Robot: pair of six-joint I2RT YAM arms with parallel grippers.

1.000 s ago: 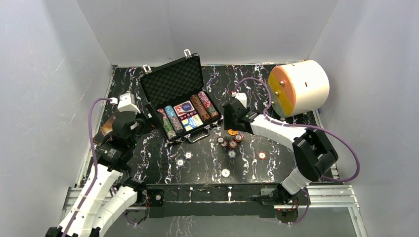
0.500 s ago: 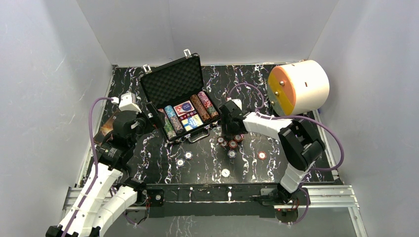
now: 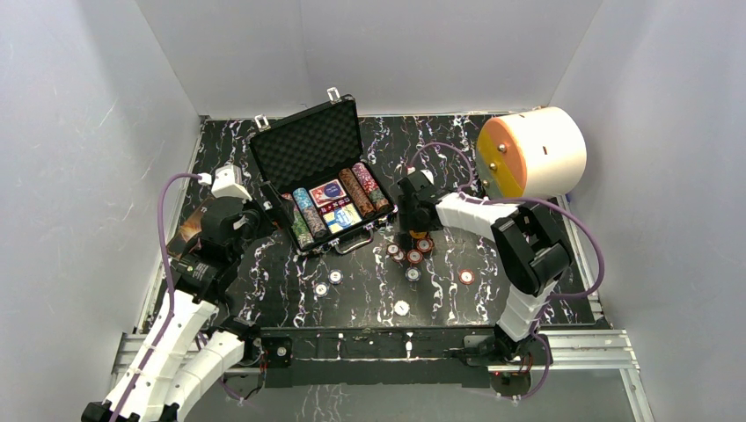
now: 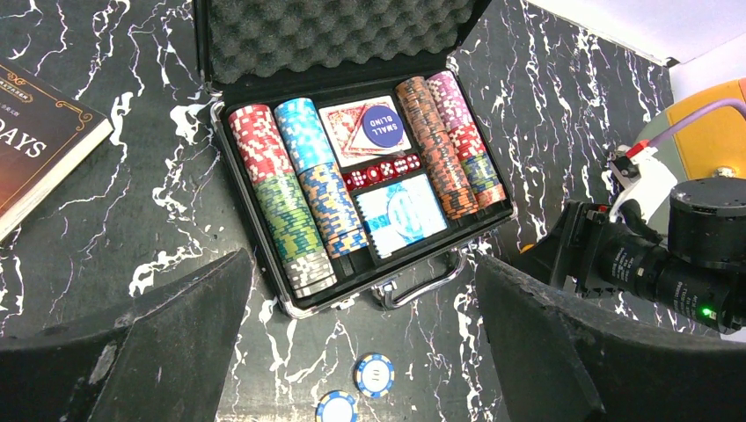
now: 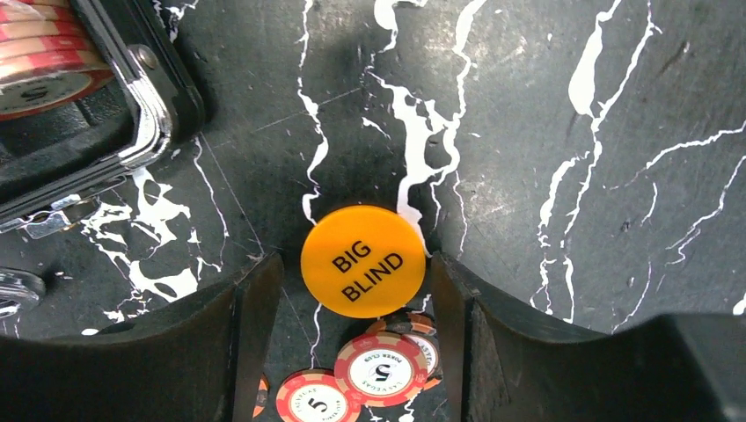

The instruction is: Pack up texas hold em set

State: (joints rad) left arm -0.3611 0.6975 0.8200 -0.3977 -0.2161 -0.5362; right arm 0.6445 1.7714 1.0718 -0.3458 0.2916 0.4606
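Observation:
The black poker case (image 3: pixel 308 141) lies open on the table, its foam lid (image 4: pixel 334 35) up, with rows of chips, cards and dice inside. An orange BIG BLIND button (image 5: pixel 363 260) lies flat just right of the case's front corner. My right gripper (image 5: pixel 352 268) is open and low over it, one finger on each side, not touching. Red 5 chips (image 5: pixel 380 369) overlap just below the button. My left gripper (image 4: pixel 362 268) hangs open left of the case (image 3: pixel 255 220), holding nothing. Two blue-and-white chips (image 4: pixel 374 375) lie in front of the case handle.
A book (image 4: pixel 35 149) lies at the table's left edge. A big white cylinder with an orange face (image 3: pixel 532 154) stands at the back right. A lone white chip (image 3: pixel 401 308) and a red chip (image 3: pixel 466 277) lie nearer the front.
The right arm folded in, its elbow swinging left, and the gripper settled over the orange button. The left arm has not moved.

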